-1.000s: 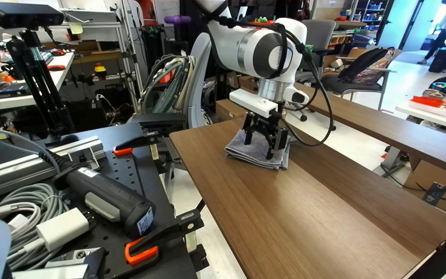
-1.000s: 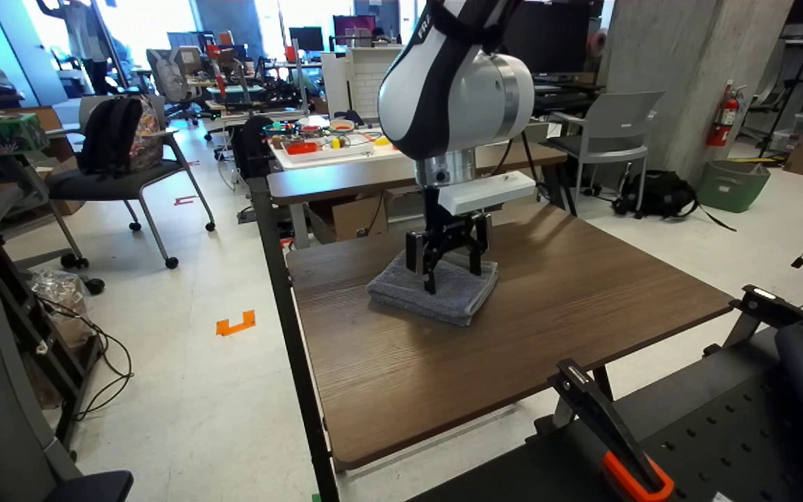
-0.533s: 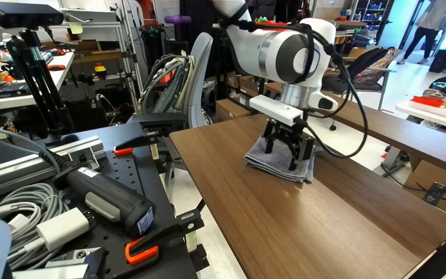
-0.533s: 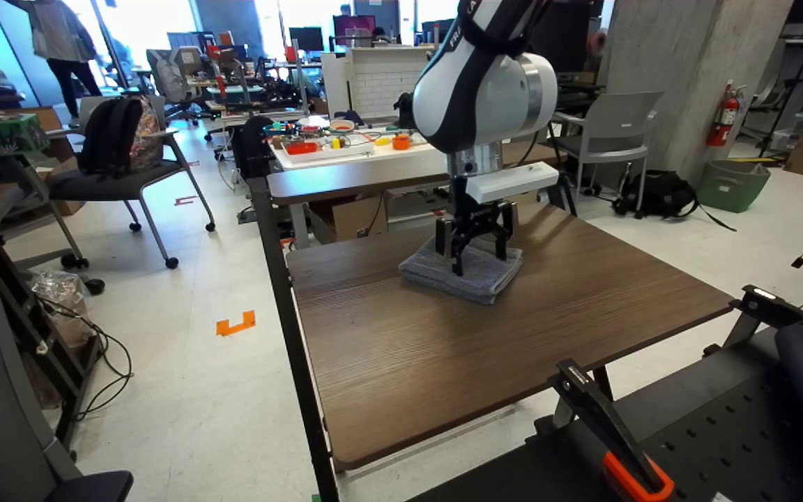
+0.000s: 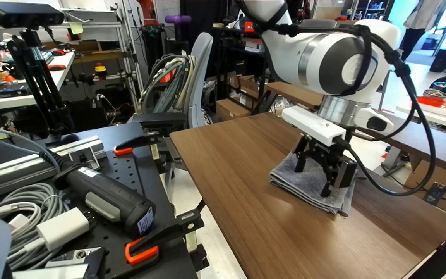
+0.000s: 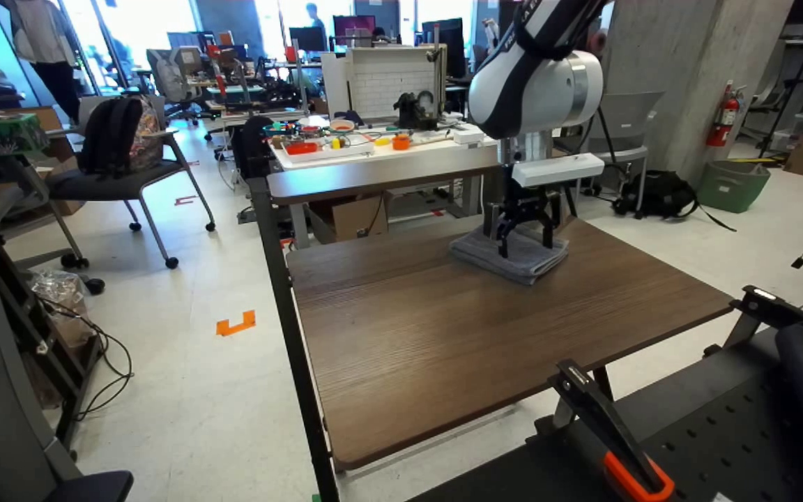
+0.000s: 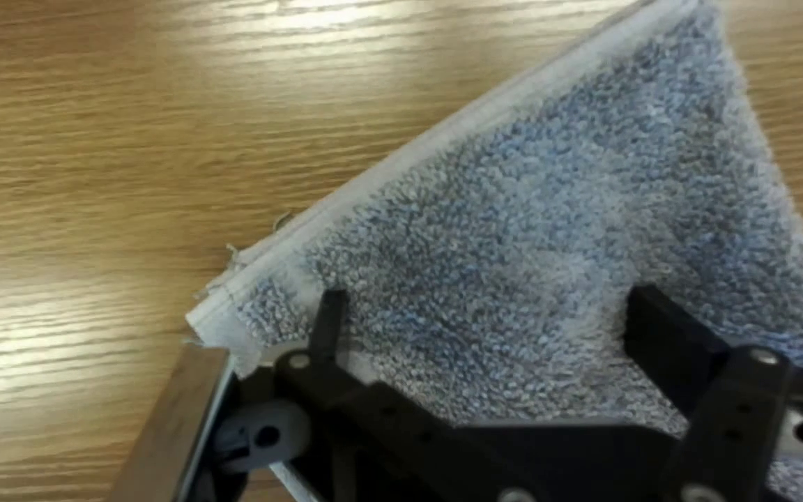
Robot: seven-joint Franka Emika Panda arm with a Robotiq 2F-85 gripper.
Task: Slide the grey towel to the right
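The towel (image 5: 310, 183) and hand (image 5: 313, 180) have slid towards four o'clock along the table (image 5: 238, 174) in an exterior view. In an exterior view, fingertips (image 6: 503, 249) touch the towel at the table's twelve o'clock. Wrist view: fingers (image 7: 670, 341) wide apart over it.

In both exterior views, towel (image 5: 308, 188) lies on table (image 5: 238, 170), gripper (image 5: 312, 182) over it, fingertips (image 5: 326, 190) apart at its top face. In an exterior view, table runs centre to lower right; bench (image 5: 124, 168) at left, gap between the two. On bench: hand tool (image 5: 110, 197), cable coil (image 5: 39, 197) left of it, power adapter (image 5: 63, 229) at lower left. Chair (image 5: 201, 77) beyond the table's upper-left corner, top centre. In an exterior view, towel (image 6: 527, 259) right of centre, near the table's far edge; bin (image 6: 732, 187) upper right, bag (image 6: 656, 193) just left of it. In the wrist view, towel (image 7: 513, 244) spans centre and right; table (image 7: 109, 160) shows upper left.
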